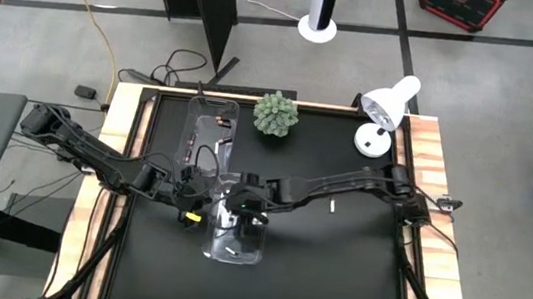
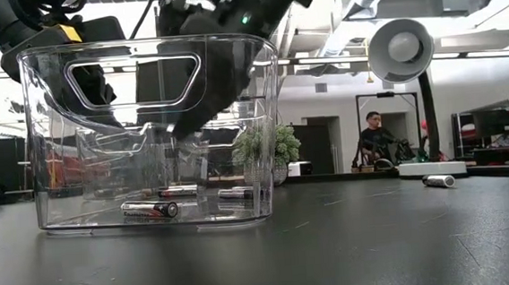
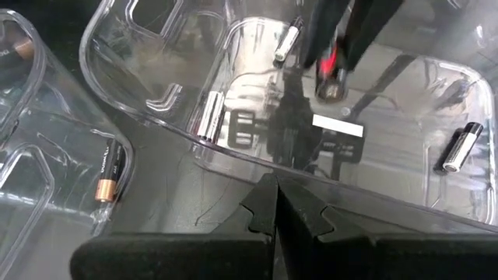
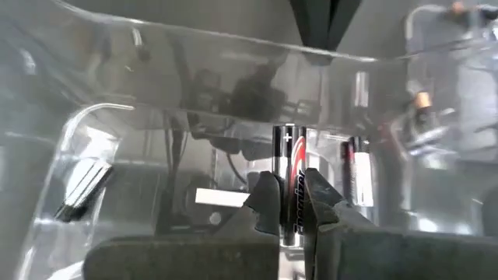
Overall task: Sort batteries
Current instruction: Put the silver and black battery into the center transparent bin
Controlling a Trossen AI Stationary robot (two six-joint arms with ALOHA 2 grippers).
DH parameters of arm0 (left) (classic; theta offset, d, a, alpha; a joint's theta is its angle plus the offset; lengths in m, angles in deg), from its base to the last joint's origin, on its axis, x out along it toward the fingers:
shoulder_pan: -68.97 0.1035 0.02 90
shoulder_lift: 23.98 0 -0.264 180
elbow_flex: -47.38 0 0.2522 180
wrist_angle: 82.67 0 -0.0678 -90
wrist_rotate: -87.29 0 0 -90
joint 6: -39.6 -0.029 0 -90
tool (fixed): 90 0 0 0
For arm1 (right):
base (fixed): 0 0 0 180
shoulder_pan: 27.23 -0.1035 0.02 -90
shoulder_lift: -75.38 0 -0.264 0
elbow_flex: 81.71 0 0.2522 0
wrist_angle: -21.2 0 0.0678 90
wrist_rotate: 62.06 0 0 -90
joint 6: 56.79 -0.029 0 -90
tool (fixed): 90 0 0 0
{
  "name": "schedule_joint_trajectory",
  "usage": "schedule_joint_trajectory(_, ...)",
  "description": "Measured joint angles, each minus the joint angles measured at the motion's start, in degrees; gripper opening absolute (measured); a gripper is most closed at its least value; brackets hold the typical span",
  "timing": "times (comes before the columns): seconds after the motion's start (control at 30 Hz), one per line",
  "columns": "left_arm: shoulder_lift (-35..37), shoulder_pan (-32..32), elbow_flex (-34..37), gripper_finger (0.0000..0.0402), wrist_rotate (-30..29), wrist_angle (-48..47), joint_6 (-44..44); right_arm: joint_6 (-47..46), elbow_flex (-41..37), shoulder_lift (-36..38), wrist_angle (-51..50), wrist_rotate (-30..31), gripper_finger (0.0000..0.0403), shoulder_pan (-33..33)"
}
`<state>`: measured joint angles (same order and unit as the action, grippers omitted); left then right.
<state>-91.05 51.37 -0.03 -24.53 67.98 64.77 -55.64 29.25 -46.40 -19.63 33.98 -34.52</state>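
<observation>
**Ana:** Fingers on the right gripper (image 4: pixel 289 204) are pinched nearly together on a battery (image 4: pixel 291 187), a dark cell with a red band, gripped partway along its barrel.

**Ben:** Which way does its long axis run?

**Ana:** In line with the fingers and pointing down into the near clear bin (image 1: pixel 233 251). The left wrist view shows it from above, with its lower end (image 3: pixel 331 87) close over the bin floor; I can't tell whether it touches.

**Ben:** So the coming move is a release?

**Ana:** That's my judgement. On the high view the right arm reaches in from about 3 o'clock, wrist bent so the gripper hangs over the bin near table centre.

**Ben:** And the left gripper (image 3: pixel 278 204)?

**Ana:** Shut with nothing in it, just outside the bin's rim on the 9 o'clock side. Its arm comes in from 9 o'clock and waits.

**Ben:** Other cells?

**Ana:** Silver ones lie flat on the bin floor (image 3: pixel 211 115), a copper-ended one sits in the far bin (image 3: pixel 107 173), and one lies loose on the mat (image 1: pixel 332 207) toward 3 o'clock, well apart from both grippers but nearer the right arm.
</observation>
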Motion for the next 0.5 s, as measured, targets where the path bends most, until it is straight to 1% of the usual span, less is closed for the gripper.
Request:
schedule_joint_trajectory(0.2, 0.0, 0.0, 0.0, 0.0002, 0.0, 0.0, -0.2, 0.4, 3.3, -4.3, -0.4, -1.7, 0.0015, 1.1)
schedule_joint_trajectory(0.33, 0.0, 0.0, 0.0, 0.0002, 0.0, 0.0, -0.3, 0.7, 5.3, -6.6, -1.2, -1.4, 0.0017, 1.7)
schedule_joint_trajectory(0.4, 0.0, 0.0, 0.0, 0.0002, 0.0, 0.0, -0.3, 0.7, 5.7, -6.9, -0.9, -1.6, 0.0025, 1.8)
schedule_joint_trajectory(0.5, 0.0, 0.0, 0.0, 0.0002, 0.0, 0.0, -0.2, 0.6, 5.7, -6.9, -1.0, -1.6, 0.0049, 1.8)
